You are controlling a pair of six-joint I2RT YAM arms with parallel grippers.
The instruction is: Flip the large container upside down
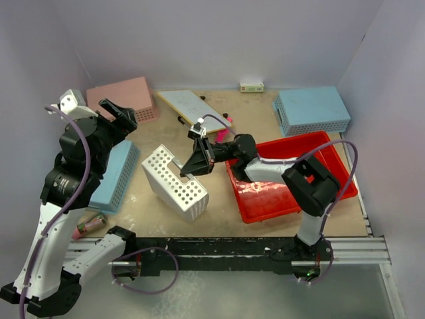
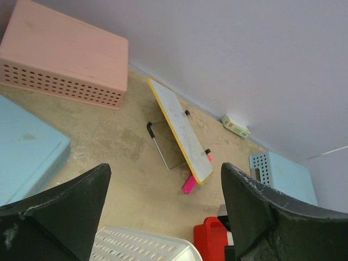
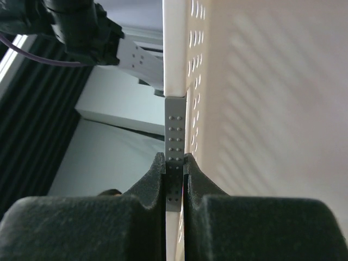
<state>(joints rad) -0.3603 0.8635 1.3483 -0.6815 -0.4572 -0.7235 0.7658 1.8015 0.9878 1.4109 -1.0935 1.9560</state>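
Find the large container [image 1: 272, 203] on the right half of the table [image 1: 149, 136], lying flat with its open side up. Not gripped by anything. Look just left of its far-left corner for the right gripper [image 1: 188, 170], with that arm's forearm stretched over the red rim. See its jaws pinched tight on the thin rim of a white perforated basket [image 1: 176, 185], tipped at an angle left of the large container. Note the left gripper [image 1: 121, 111] raised at the far left, well apart, jaws spread wide and holding nothing.
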